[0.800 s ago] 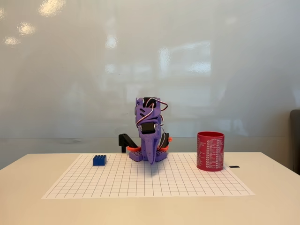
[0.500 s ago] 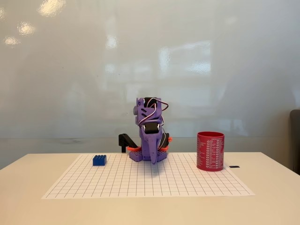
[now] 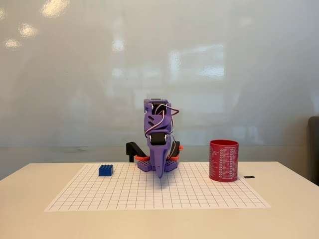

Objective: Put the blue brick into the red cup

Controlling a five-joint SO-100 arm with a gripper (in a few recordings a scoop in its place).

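From 0.8 s ago the purple arm has barely moved from its fold; my claw (image 3: 160,172) still points down at the white grid mat (image 3: 149,191) mid-scene, looks clenched and empty. Small bright-blue studded plastic brick (image 3: 105,170) sits on the mat at the claw's 9 o'clock, untouched. Red straight-sided printed cup (image 3: 224,160) stands at 3 o'clock on the pale counter (image 3: 289,199), so the reach is only starting.

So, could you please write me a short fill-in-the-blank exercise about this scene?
1. In the fixed view, the blue brick sits to the ____ of the purple arm.
2. The red cup stands ____ on the table.
3. The brick rests on a sheet of ____ paper.

Missing words: left; upright; grid
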